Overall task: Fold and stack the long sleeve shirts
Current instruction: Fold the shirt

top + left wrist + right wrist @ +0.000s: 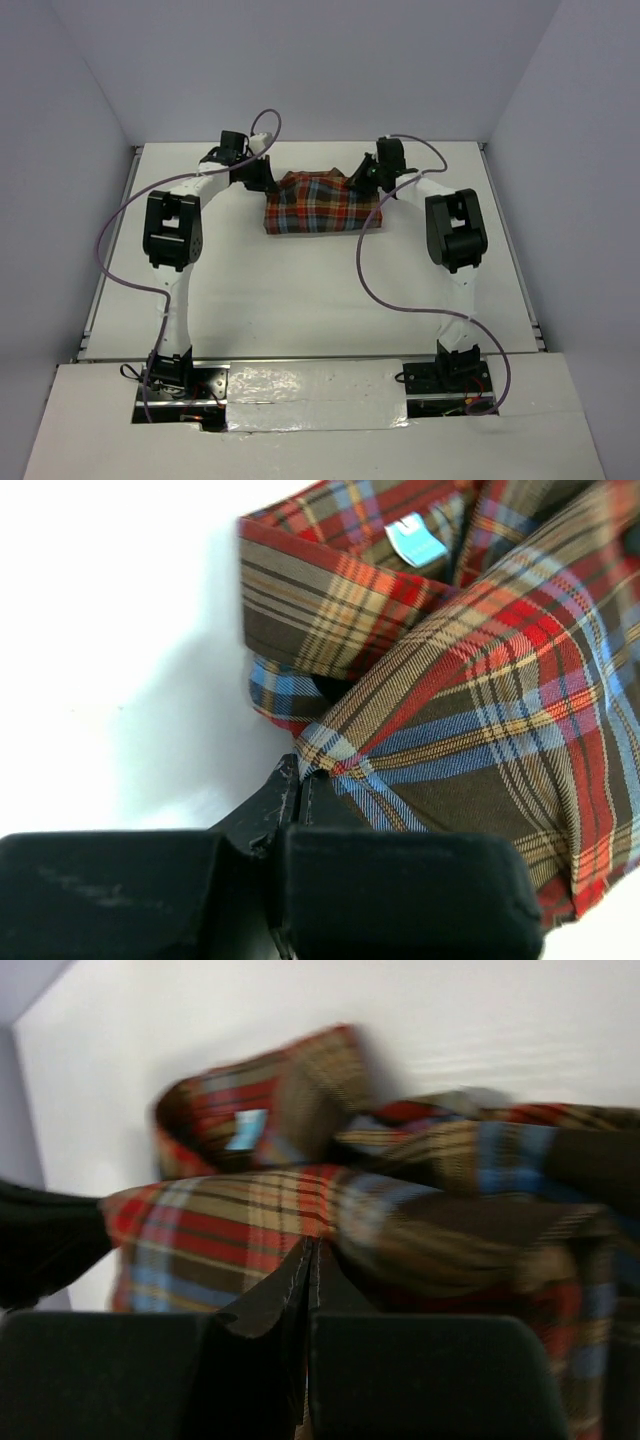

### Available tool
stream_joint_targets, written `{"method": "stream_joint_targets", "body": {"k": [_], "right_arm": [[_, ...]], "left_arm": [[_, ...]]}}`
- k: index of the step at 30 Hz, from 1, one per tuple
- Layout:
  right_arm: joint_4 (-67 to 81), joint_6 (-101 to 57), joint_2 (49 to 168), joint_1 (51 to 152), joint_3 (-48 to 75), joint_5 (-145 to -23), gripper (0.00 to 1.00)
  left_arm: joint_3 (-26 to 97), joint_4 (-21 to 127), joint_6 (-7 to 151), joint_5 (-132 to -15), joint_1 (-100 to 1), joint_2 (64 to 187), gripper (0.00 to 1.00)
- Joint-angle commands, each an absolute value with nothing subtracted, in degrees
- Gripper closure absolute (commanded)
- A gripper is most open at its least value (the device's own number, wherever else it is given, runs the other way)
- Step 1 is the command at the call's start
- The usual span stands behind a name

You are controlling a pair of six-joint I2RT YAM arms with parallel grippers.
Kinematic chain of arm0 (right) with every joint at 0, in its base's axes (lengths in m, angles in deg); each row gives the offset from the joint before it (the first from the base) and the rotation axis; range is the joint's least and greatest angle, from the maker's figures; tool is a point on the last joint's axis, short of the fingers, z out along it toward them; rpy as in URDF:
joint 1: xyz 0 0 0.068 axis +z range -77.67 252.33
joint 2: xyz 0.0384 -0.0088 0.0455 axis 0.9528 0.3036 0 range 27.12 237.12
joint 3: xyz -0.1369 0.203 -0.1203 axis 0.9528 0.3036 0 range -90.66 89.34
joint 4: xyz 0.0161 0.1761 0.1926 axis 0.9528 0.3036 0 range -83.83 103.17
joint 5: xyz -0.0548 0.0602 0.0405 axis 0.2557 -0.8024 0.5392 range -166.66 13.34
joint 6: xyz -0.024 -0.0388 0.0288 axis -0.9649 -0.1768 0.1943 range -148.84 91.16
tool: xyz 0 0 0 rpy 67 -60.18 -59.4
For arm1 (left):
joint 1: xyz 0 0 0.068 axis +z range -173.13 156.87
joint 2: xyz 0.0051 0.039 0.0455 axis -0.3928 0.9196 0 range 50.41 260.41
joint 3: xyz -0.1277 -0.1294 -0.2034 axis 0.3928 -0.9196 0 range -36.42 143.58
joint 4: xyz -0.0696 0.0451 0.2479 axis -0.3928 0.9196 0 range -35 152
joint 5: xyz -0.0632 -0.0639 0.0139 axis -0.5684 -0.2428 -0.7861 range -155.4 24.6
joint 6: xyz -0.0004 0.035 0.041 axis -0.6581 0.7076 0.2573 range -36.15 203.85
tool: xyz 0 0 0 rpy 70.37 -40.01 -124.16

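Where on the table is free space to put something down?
Free: the tabletop on the near side of the plaid shirt, between the left arm and right arm. Crowded: the shirt's ends, at the left end effector and right end effector.

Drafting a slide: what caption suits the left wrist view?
Left end effector pinching a fold of the plaid flannel shirt, blue neck label showing by the collar, on a white table.

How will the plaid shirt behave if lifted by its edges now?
Likely floppy: the plaid shirt lies bunched in soft folds, and cloth gathers to a point at the left gripper pinching it. Probably it would sag between grip points rather than hold shape. Pushed, it would probably wrinkle up, not slide as one piece.
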State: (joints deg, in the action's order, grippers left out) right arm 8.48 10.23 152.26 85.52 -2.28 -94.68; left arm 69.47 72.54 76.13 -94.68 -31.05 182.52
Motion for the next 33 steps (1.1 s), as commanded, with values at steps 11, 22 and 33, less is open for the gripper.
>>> {"method": "stream_joint_targets", "body": {"k": [11, 22, 33], "right_arm": [[-0.9, 19.2, 159.4, 85.1, -8.1, -88.2, 1.00], [2.1, 17.5, 159.8, 85.0, -13.8, -89.1, 1.00], [-0.4, 19.0, 143.6, 86.2, 0.1, -92.9, 1.00]], "left_arm": [[79.5, 72.2, 69.7, -79.9, -30.5, 186.9, 0.48], [93.2, 77.5, 70.7, -85.7, -32.3, 182.3, 0.46], [75.9, 82.3, 71.5, -98.0, -41.1, 176.5, 0.56]]}}
